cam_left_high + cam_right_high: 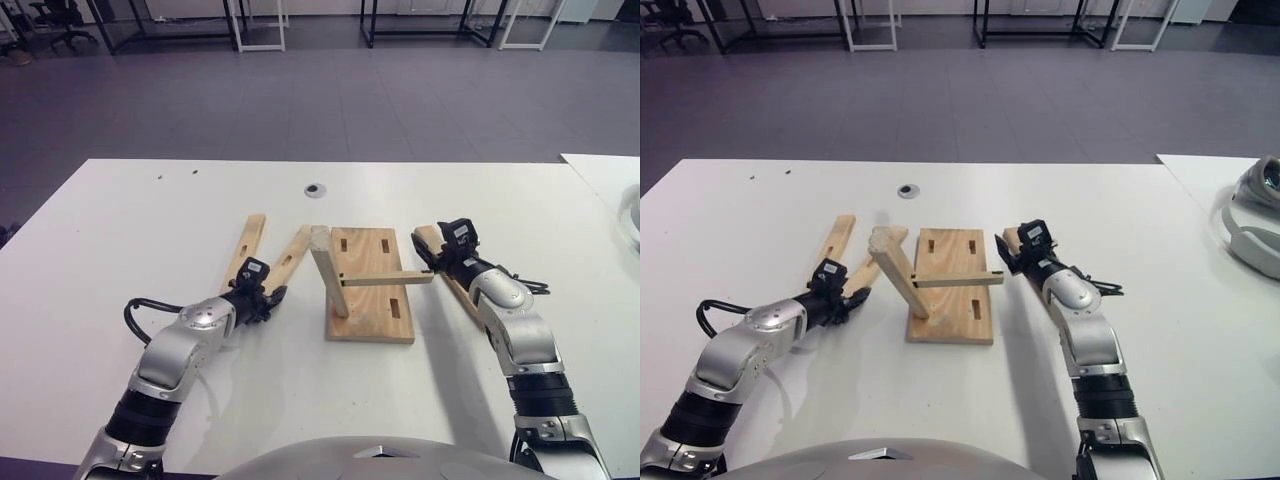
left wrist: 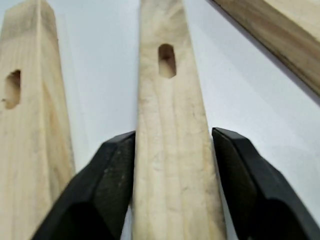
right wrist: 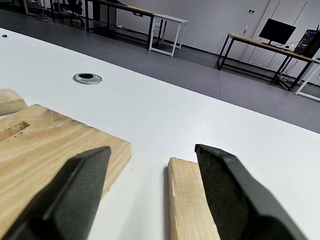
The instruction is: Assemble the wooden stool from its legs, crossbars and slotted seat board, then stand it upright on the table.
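- 2 loose legs lie on the left of the table (image 1: 150, 220), the outer leg (image 1: 246, 250) and the inner leg (image 1: 295, 252). Both run from near-left to far-right, fanning apart towards the far end.
- The left pincer (image 1: 268, 296) is clenched on the near end of the inner leg. The left wrist view shows a finger pressed to each side, with the leg's mortise hole further along.
- The seat board (image 1: 375, 300) lies flat just right of that leg, so the left arm is the nearer one for carrying it across.
- 1 tilted leg (image 1: 328, 272) already stands in the board's near-left slot, leaning to the far left. Its crossbar (image 1: 390, 279) reaches out to the right over the board.
- As I judge it, the tilted leg stands in the way: it lies between the held leg and the 3 free slots, and its top is close to the held leg's far end.
- The right pincer (image 1: 428, 262) is released, its fingers partly open. It hovers at the board's far-right corner, over the far end of a right-hand leg (image 3: 187, 200) that runs back under the arm, near the crossbar's free end.
- A round cable hole (image 1: 316, 190) sits in the table beyond the parts.
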{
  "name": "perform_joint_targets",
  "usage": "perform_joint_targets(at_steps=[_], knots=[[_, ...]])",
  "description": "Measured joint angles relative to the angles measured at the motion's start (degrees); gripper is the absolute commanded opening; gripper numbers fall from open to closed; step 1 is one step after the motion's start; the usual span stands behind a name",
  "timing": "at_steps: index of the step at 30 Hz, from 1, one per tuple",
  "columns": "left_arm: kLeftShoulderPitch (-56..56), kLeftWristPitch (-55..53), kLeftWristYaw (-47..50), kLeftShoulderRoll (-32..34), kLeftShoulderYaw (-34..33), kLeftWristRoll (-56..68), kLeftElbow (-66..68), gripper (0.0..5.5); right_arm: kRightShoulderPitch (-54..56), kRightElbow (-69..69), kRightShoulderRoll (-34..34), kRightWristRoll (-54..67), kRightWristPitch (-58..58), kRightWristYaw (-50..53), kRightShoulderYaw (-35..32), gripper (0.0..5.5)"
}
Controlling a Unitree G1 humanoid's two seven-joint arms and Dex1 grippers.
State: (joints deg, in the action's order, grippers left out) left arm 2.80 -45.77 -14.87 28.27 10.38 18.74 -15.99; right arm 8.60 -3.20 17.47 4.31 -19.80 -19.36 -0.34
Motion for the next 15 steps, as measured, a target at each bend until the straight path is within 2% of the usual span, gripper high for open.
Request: perform_joint_targets(at_steps=[2,5,9,15], knots=[[0.0,0.3,-0.1,0.2,-0.6,-1.3,0.0,2.08,0.0,0.1,-0.3,0.8,0.0,-0.1,-0.2,3.15],[3.0,2.6,-1.4,-2.5,-5.5,1.5,-3.4,2.08,1.5,-0.9,-1.8,10.5,-4.4,-3.2,-4.8,3.15],[16.8,9.1,-8.2,-3.7,-10.1,6.6,-7.9,2.08,17.2,-4.9,-3.5,34.3,-13.9,-5.4,-15.9,3.15],[22.6,22.0,-18.5,-3.1,-7.7,3.7,-0.7,2.08,29.8,-5.0,-10.8,50.2,-17.3,-2.4,-17.8,3.15]])
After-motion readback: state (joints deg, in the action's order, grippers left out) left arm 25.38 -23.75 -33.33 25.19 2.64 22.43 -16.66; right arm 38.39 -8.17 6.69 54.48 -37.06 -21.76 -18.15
